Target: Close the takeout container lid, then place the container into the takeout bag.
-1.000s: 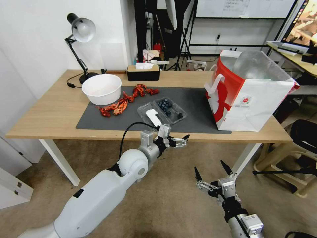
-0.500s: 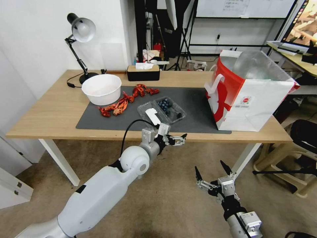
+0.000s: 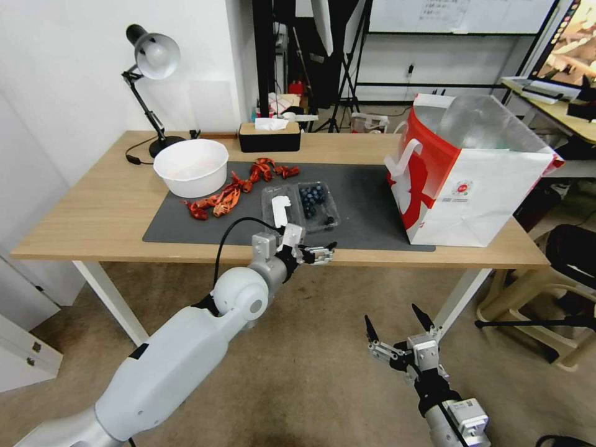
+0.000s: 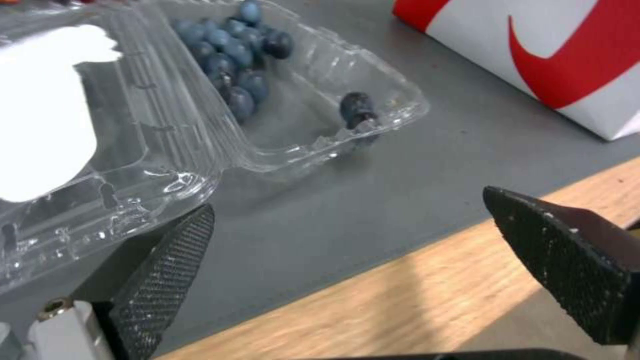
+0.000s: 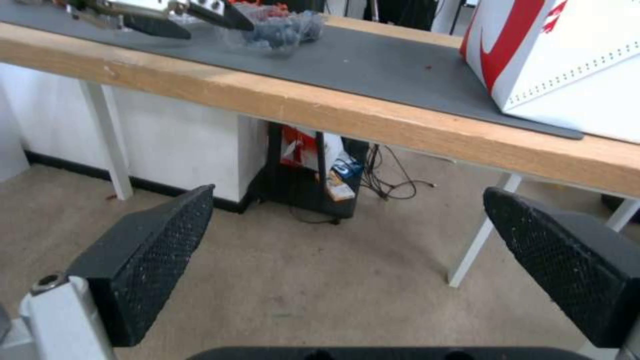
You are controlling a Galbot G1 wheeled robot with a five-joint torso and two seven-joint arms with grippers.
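The takeout container [image 3: 302,208] lies open and flat on the grey mat [image 3: 366,192]. Its lid [image 3: 279,211], with a white sticker, is the left half; blueberries fill the right half [image 3: 317,203]. My left gripper [image 3: 321,253] hovers open over the table's front edge, just before the container. In the left wrist view one fingertip [image 4: 175,255] sits close to the lid's [image 4: 47,115] near corner, and the berries [image 4: 230,55] lie beyond it. The takeout bag [image 3: 470,177] stands open at the right, foil lining showing. Out in front of the table, at about the height of its top, hangs my right gripper [image 3: 396,324], open and holding nothing.
A white bowl [image 3: 191,166] and red crayfish [image 3: 230,194] occupy the mat's left part. A desk lamp [image 3: 152,59] and tissue box [image 3: 269,136] stand at the back. The right wrist view shows the table's front edge [image 5: 373,117], a table leg [image 5: 477,240] and the bag [image 5: 567,55].
The container has turned from a diagonal lie to nearly square with the table and shifted slightly left. My left gripper has moved left along the front edge. The right gripper has barely moved.
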